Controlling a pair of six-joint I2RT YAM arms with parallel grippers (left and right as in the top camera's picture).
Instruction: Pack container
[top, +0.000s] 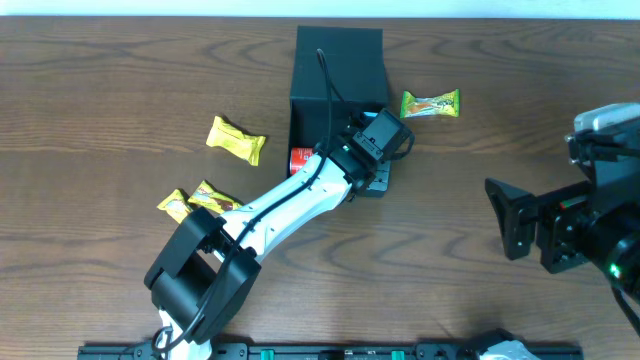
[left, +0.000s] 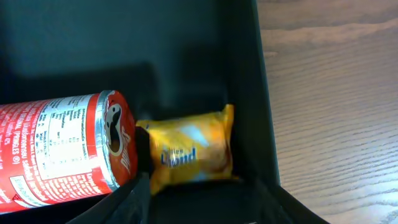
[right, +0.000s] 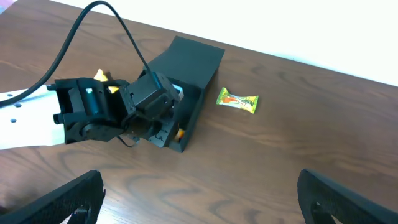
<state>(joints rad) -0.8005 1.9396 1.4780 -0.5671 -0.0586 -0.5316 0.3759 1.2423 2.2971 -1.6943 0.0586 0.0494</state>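
Observation:
The dark teal container (top: 338, 62) lies at the table's far middle, its open end toward the front. My left gripper (top: 366, 168) reaches into that opening. In the left wrist view the container's inside wall (left: 186, 37) surrounds a red can (left: 62, 149) lying on its side and a yellow snack packet (left: 186, 152) beside it. My left gripper's fingers (left: 202, 190) are spread, just short of the packet's near edge. My right gripper (right: 199, 193) is open and empty above bare table at the right, also seen from overhead (top: 520, 220). The container also shows in the right wrist view (right: 189, 59).
A green packet (top: 430, 104) lies right of the container and also shows in the right wrist view (right: 237, 100). A yellow packet (top: 236, 139) lies to the left. Two more yellow packets (top: 175, 205) (top: 212, 196) lie near the left arm.

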